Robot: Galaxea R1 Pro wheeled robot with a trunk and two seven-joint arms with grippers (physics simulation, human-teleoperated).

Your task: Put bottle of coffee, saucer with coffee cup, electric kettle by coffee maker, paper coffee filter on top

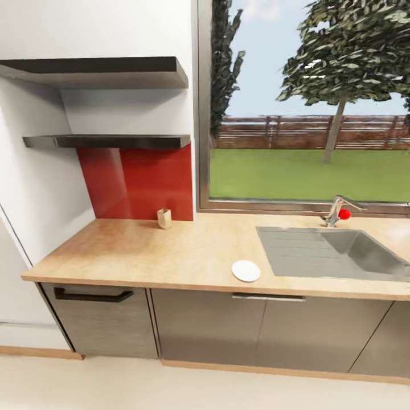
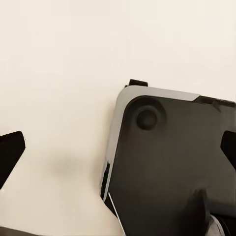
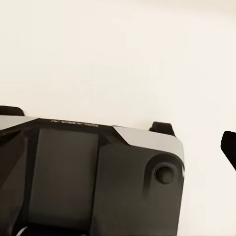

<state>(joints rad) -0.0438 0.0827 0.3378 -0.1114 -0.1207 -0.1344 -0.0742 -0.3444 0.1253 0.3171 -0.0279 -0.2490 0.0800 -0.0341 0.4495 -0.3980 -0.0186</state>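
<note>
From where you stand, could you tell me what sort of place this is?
Most likely a home kitchen: a wood-look countertop with an inset steel sink and faucet, grey cabinet fronts below, and a window onto a garden.

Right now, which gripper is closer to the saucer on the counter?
Can't tell left or right. The saucer lies on the kitchen countertop beside the sink; the left gripper and right gripper both hang over floor by the robot's base.
</note>
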